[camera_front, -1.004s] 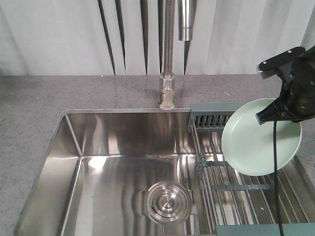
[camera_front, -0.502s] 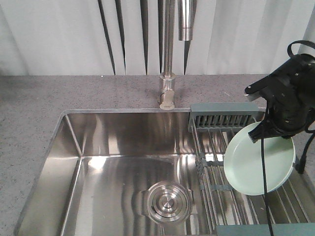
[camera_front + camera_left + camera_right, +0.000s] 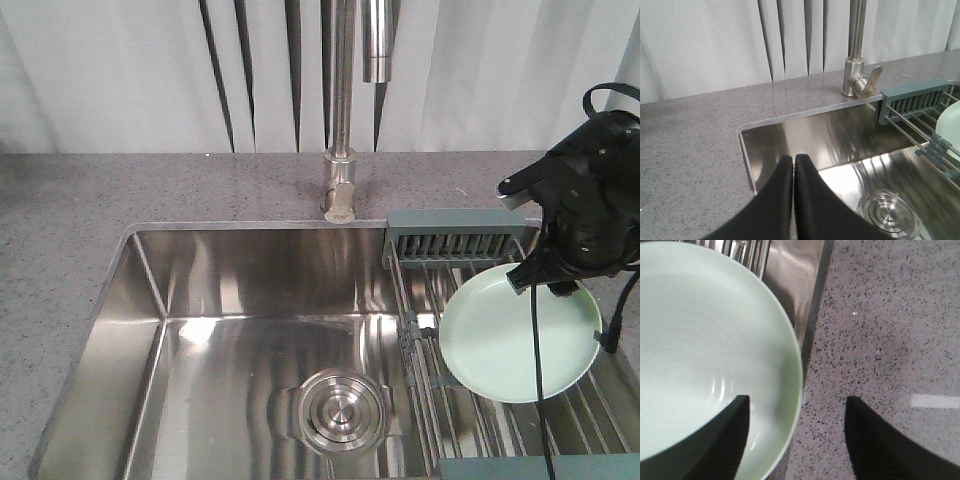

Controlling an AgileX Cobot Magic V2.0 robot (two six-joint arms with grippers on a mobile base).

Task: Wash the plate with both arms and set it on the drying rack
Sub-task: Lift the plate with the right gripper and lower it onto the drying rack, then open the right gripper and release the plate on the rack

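Observation:
The pale green plate (image 3: 505,345) lies nearly flat on the wire bars of the drying rack (image 3: 452,243) at the sink's right end. My right gripper (image 3: 545,280) hangs just above the plate's far rim. In the right wrist view this gripper (image 3: 797,407) is open. One finger stands over the plate (image 3: 705,340) and the other over the speckled counter, with the rim between them and untouched. My left gripper (image 3: 793,159) is shut on nothing, above the sink's near-left corner. The rack (image 3: 912,100) and a sliver of the plate (image 3: 952,120) show at the right of that view.
A tall steel faucet (image 3: 340,180) rises behind the steel sink (image 3: 140,300). A round drain (image 3: 340,410) sits in the basin floor. Grey speckled counter (image 3: 60,210) surrounds the sink, and a pale curtain hangs behind.
The right arm came down with the tilted plate. The plate now lies flatter on the rack and a little further left, and the right gripper has let it go.

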